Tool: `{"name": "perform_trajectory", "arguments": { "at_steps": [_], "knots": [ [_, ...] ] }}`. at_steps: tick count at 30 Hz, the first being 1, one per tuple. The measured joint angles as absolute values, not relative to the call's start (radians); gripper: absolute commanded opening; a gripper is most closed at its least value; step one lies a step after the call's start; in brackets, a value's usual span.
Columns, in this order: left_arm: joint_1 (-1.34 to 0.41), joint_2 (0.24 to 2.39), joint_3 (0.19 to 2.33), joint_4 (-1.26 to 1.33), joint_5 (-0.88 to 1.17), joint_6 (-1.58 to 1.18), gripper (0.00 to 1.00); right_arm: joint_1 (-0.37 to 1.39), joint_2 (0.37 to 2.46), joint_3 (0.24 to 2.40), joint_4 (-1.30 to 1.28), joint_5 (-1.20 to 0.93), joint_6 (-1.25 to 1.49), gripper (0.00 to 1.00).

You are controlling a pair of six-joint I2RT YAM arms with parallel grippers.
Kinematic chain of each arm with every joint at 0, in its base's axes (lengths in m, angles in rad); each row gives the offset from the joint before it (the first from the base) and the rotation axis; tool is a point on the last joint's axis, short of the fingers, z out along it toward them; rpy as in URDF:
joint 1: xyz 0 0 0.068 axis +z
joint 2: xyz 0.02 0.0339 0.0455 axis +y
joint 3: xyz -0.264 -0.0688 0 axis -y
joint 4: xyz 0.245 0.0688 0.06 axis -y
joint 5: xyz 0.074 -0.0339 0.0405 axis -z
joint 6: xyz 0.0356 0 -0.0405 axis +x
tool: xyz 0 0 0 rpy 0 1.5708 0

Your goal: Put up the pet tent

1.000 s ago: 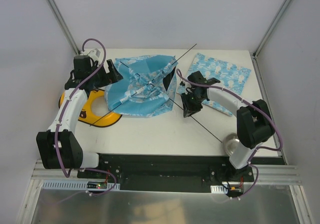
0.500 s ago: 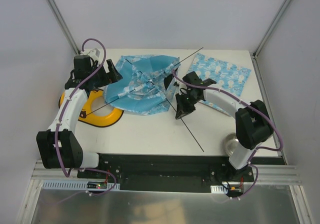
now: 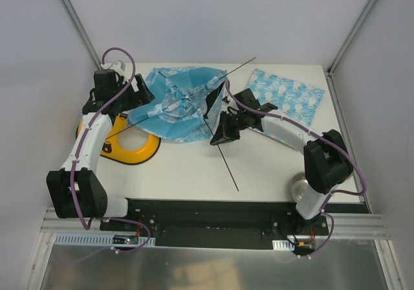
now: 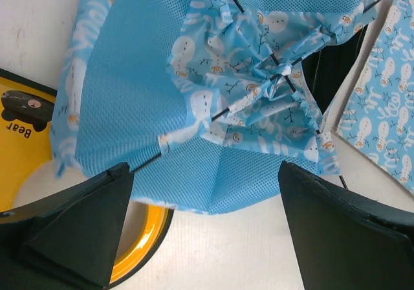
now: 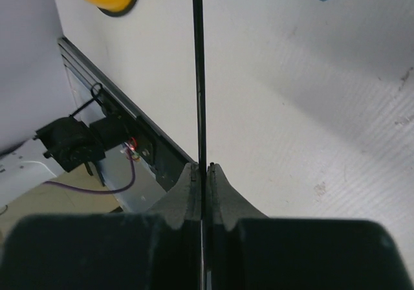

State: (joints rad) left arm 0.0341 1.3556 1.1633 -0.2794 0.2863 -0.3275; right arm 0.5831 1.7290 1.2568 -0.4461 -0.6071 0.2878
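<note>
The pet tent (image 3: 178, 105) lies crumpled at the back of the table, light blue mesh and snowman print, with thin black poles crossing at its top. Its left edge overlaps the yellow double bowl (image 3: 123, 146). My left gripper (image 3: 139, 96) is open at the tent's left edge. In the left wrist view the tent (image 4: 213, 109) has its near edge between the spread fingers (image 4: 77, 228). My right gripper (image 3: 220, 131) is shut on a black pole (image 3: 228, 167) that runs from the tent down towards the front of the table. In the right wrist view the gripper (image 5: 202, 170) pinches this pole (image 5: 198, 76).
The flat blue print mat (image 3: 288, 99) lies at the back right and also shows in the left wrist view (image 4: 388, 109). A metal bowl (image 3: 299, 186) sits by the right arm's base. A second pole sticks out past the tent towards the back wall.
My right gripper has moved left with the pole, swinging its free end leftwards. The tent has shifted left, further over the yellow bowl.
</note>
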Motion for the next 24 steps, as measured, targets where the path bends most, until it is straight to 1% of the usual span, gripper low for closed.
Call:
{"name": "perform_trajectory", "arguments": {
  "at_steps": [6, 14, 19, 24],
  "knots": [
    [0.034, 1.356, 1.182, -0.292, 0.276, -0.327, 0.99, 0.583, 1.734, 1.251, -0.263, -0.611, 0.489, 0.00],
    [0.034, 1.355, 1.182, -0.310, 0.298, -0.337, 0.94, 0.606, 1.827, 1.268, -0.198, -0.663, 0.662, 0.00],
    [0.034, 1.348, 1.182, -0.319, 0.371, -0.363, 0.92, 0.638, 1.836, 1.275, -0.184, -0.652, 0.670, 0.00],
    [0.034, 1.337, 1.181, -0.320, 0.472, -0.409, 0.90, 0.691, 1.807, 1.275, -0.161, -0.613, 0.607, 0.00]
  ]
}}
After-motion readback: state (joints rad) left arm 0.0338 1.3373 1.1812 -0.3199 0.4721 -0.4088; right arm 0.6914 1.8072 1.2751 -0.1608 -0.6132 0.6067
